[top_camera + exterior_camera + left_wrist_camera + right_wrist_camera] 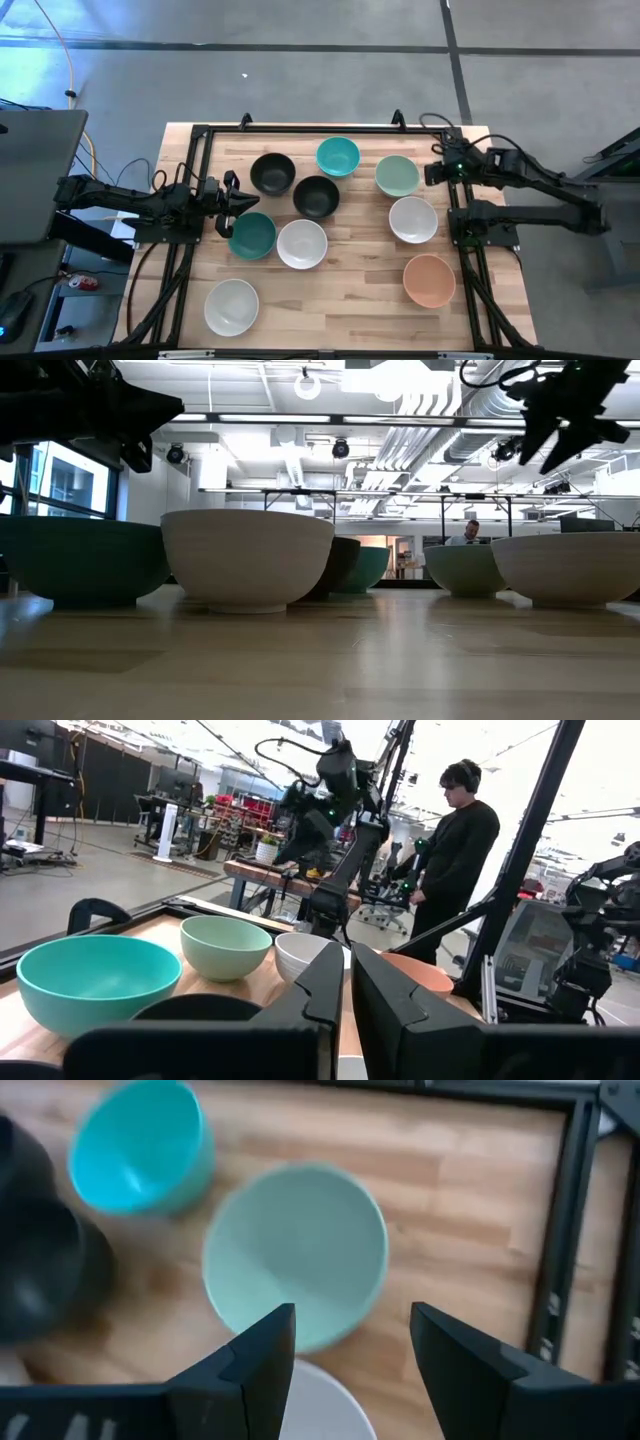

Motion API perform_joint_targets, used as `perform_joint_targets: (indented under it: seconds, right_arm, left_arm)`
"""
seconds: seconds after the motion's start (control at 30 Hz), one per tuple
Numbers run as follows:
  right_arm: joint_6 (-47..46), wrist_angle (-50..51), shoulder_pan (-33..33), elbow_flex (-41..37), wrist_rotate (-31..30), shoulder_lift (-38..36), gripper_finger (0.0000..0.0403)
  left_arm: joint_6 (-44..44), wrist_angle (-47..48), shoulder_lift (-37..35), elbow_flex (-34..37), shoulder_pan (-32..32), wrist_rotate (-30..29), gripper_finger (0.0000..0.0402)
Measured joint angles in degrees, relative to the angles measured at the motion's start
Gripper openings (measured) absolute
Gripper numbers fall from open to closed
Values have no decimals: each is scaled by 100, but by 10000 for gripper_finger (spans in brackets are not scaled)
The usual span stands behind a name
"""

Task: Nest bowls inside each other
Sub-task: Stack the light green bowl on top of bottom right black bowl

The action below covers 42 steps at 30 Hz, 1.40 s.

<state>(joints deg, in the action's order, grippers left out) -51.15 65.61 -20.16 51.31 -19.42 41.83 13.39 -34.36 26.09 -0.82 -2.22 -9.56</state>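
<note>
Nine bowls stand on their bases on the wooden table: two black (272,172) (316,196), a teal one (338,156), a mint one (397,175), a dark green one (252,235), three white (301,243) (413,219) (231,305) and a salmon one (429,279). None is nested. My left gripper (240,200) hovers at the table's left side, just beyond the dark green bowl, with its fingers (330,985) shut. My right gripper (435,172) hangs open above the right rim of the mint bowl (295,1255), touching nothing.
A black metal frame (320,128) runs around the table's far, left and right sides. A person (455,850) stands in the room beyond the table's right side. Bare wood lies along the near edge between the near white bowl and the salmon bowl.
</note>
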Motion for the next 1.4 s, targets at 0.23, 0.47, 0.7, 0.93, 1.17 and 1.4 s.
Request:
perform_joint_targets:
  seconds: [0.23, 0.47, 0.7, 0.93, 1.17, 1.4]
  right_arm:
    - [569, -708, -248, 0, -2, 204, 192]
    - [746, -767, -246, 0, 188, 249, 192]
    - [977, -1091, -243, 0, 849, 242, 192]
    - [965, -1273, -323, 0, 784, 270, 192]
    - [122, 118, -854, 0, 906, 747, 192]
    - [295, -12, -1251, 0, 1001, 1300, 192]
  left_arm:
    - [0, 0, 0, 0, 1, -2, 15]
    - [5, 32, 0, 0, 0, -2, 15]
    - [-4, 38, 0, 0, 0, -2, 15]
    - [3, 166, 0, 0, 2, 64, 15]
    - [2, 180, 0, 0, 1, 184, 15]
    - [0, 202, 0, 0, 2, 157, 15]
